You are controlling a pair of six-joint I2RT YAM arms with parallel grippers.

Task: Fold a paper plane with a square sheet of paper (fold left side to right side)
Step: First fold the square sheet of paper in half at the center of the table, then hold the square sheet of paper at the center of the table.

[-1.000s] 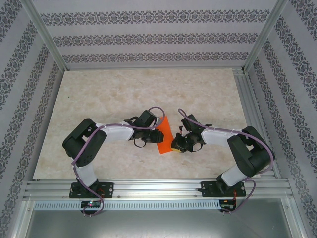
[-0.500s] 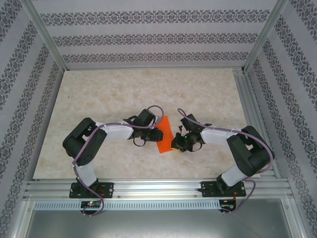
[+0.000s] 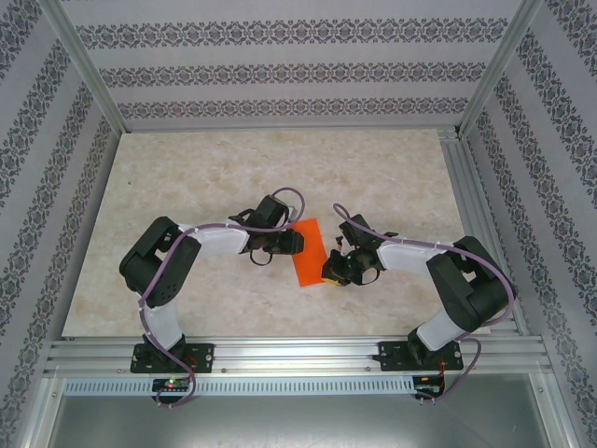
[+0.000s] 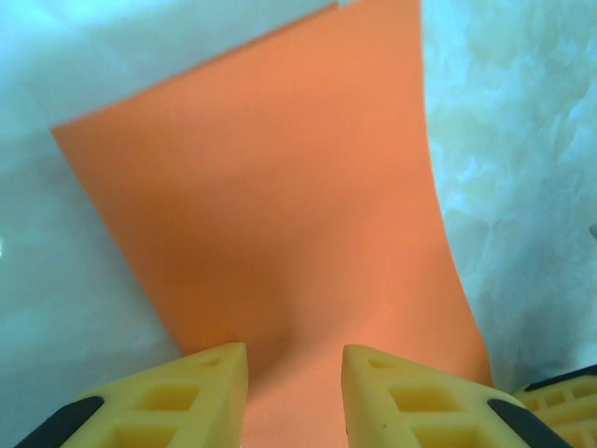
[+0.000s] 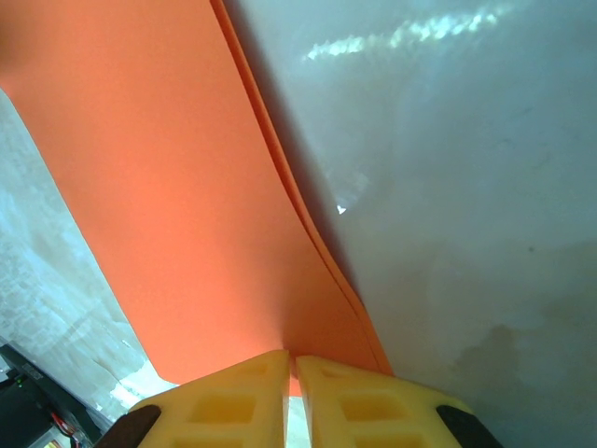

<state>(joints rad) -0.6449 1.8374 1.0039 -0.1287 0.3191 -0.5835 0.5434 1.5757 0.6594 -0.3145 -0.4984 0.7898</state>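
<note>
Right wrist view: the right hand [image 5: 291, 362] pinches the seemingly limp, light square sheet of paper [image 5: 177, 177] at its edge, left hand [image 4: 294, 359] slightly parted.

Both arms bend inward toward the square sheet of paper [image 3: 310, 254]. The left gripper [image 4: 294, 362] stands parted over it, and the right gripper [image 5: 291, 362] pinches its edge.

Sheet [image 3: 309, 252] on table [image 3: 187, 168], btwn L arm [image 3: 215, 241], R arm [image 3: 420, 257]

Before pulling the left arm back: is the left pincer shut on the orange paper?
No, the left pincer stands open, the square sheet of paper showing between its fingers.
</note>
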